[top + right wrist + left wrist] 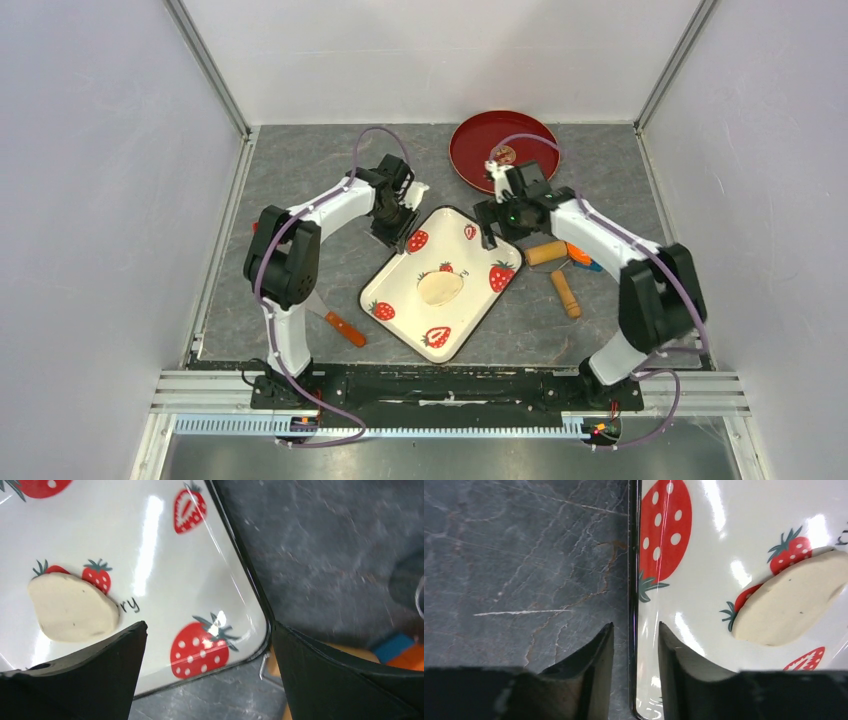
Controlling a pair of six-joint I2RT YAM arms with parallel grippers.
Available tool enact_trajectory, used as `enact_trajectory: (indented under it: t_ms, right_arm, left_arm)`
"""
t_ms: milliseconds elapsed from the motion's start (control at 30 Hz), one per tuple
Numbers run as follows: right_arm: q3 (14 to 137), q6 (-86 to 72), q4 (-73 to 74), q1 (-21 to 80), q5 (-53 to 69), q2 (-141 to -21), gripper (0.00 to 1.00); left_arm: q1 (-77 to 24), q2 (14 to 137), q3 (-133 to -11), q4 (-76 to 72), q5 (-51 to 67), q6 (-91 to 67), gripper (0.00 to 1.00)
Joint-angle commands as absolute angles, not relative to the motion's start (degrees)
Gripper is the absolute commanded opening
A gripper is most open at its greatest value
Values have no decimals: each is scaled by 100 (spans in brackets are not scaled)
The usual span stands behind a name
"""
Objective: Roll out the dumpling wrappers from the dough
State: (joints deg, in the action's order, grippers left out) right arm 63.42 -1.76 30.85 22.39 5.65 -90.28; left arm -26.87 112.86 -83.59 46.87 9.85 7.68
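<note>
- dough [789,600]: right end cut off by the left wrist view's edge.
- orange and blue item [400,652]: blurred, cut off at the corner; kind unclear.
- orange-handled tool [345,328]: blade partly behind left arm [290,250].

Plain white walls [100,150] enclose a grey marbled desk [300,170] on the left, right and far sides; aluminium rails [200,388] edge its near side.

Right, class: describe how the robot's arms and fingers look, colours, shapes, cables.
The left arm and right arm both have smooth white shells between chunky black joints. A thin purple cable loops along each. The fingers are matte black wedges tapering to points. A small green light glows near the right wrist.
</note>
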Motion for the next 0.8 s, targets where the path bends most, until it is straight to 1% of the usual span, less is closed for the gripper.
enact_trajectory:
  t_ms: [0,100,167,233,300,400,433,533,600,633,667,733,767]
  right_arm:
    - [7244,210,3128,2468,398,-9870,95]
    - [7601,287,3128,2465,283,-10373,94]
    - [7930,380,3278,2470,241,-10743,91]
    - [8218,413,3393,2470,201,-11058,87]
    - [8392,422,3462,2465,184,-11289,86]
    - [8490,422,3451,2448,233,-11485,83]
    - [8514,413,3450,2432,292,-11547,81]
    - [8519,389,3421,2419,444,-11673,67]
    - [8458,316,3360,2387,554,-11714,65]
    - [8427,281,3341,2363,618,-11731,59]
    - [8391,242,3323,2341,687,-11734,52]
    - [8330,163,3320,2291,676,-11725,32]
    - [8285,124,3327,2263,588,-11716,26]
  left_arm:
    - [-2697,10563,-8428,4193,837,466,44]
    - [-2668,10093,-8161,3869,1015,66,46]
    - [-2622,9781,-7916,3590,1335,-368,46]
    - [-2530,9476,-7669,3300,1990,-772,46]
    - [-2464,9155,-7379,2892,2617,-1196,46]
    - [-2443,8761,-6912,2246,3164,-1791,46]
    - [-2446,8654,-6786,2046,3297,-1968,46]
    - [-2444,8464,-6620,1790,3480,-2263,47]
    - [-2443,8398,-6601,1806,3485,-2276,47]
    - [-2441,8372,-6606,1816,3477,-2281,47]
    - [-2414,8344,-6609,1813,3472,-2285,47]
    - [-2365,8298,-6609,1796,3472,-2324,46]
    - [-2338,8275,-6609,1788,3472,-2342,46]
